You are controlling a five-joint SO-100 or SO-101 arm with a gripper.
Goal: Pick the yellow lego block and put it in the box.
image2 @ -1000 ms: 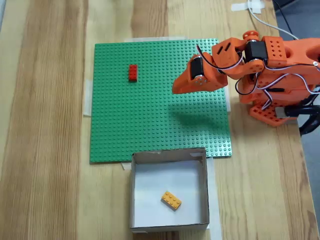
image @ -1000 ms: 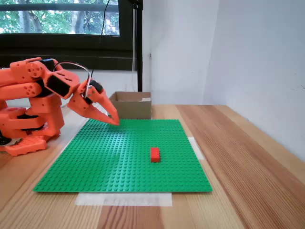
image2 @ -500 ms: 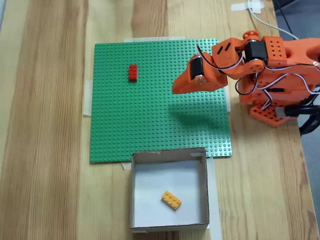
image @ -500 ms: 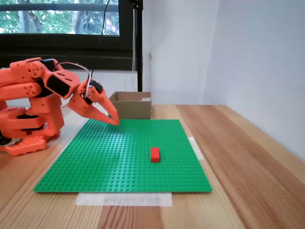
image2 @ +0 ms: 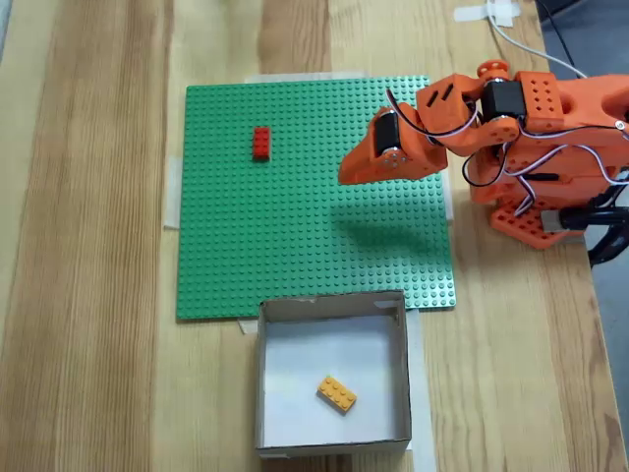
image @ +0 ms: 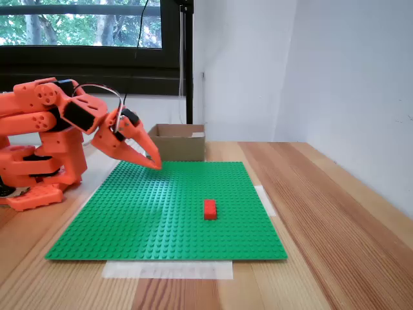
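Orange plastic robot arm (image2: pixel 531 147) sits folded on a wooden bench (image2: pixel 88 246), its gripper (image: pixel 155 165) hovering over a green studded baseplate (image2: pixel 295 236), near the edge closest to the arm's base. The jaws are pressed together, holding nothing. Against the baseplate's edge sits the box (image2: pixel 332 309), an open cardboard one. Inside it, near the side farthest from the baseplate, lies the yellow lego block (image2: pixel 336 394). A red brick (image: pixel 210 208) sits on the baseplate, well apart from the gripper.

On the green baseplate (image2: pixel 295 226), open studs surround a lone red brick (image2: pixel 260 143); the box (image2: pixel 261 374) walls border its near edge.
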